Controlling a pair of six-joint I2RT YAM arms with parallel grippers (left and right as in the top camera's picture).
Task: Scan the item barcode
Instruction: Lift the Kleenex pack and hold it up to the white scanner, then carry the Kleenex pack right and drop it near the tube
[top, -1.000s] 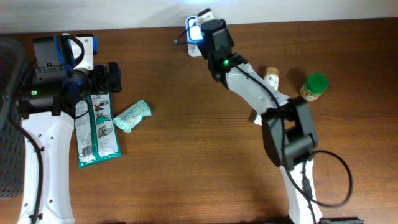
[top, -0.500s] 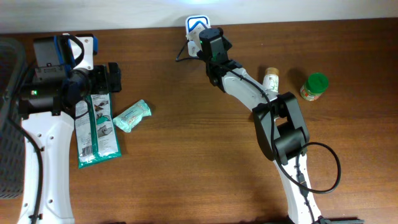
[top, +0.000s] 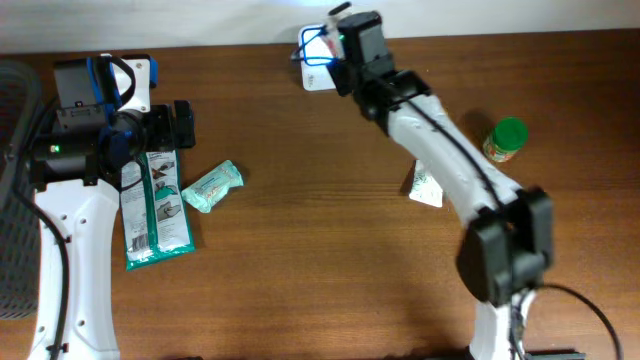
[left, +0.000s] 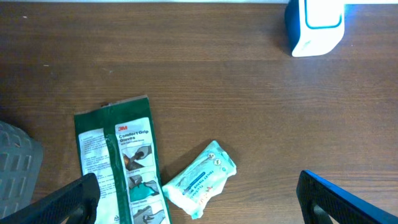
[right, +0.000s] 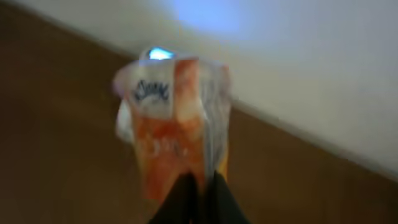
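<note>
Packet (right: 177, 130) now beside scanner (left: 314, 25) — jar (top: 505, 140), sachet (top: 424, 186) aside

A brown wooden table (top: 300, 270) carries several loose goods. On its left part lies a flat green package of gloves (top: 155, 210), with its long side running towards the front edge. Just beside it, on the right, lies a small teal packet (top: 212, 186), turned at an angle; the two are close, but whether they touch cannot be told. A dark mesh basket (top: 15, 200) stands at the far left edge. On the right part stands a small bottle with a green cap (top: 505, 139), upright. A white sachet (top: 425, 187) lies flat, apart from the bottle.
</note>
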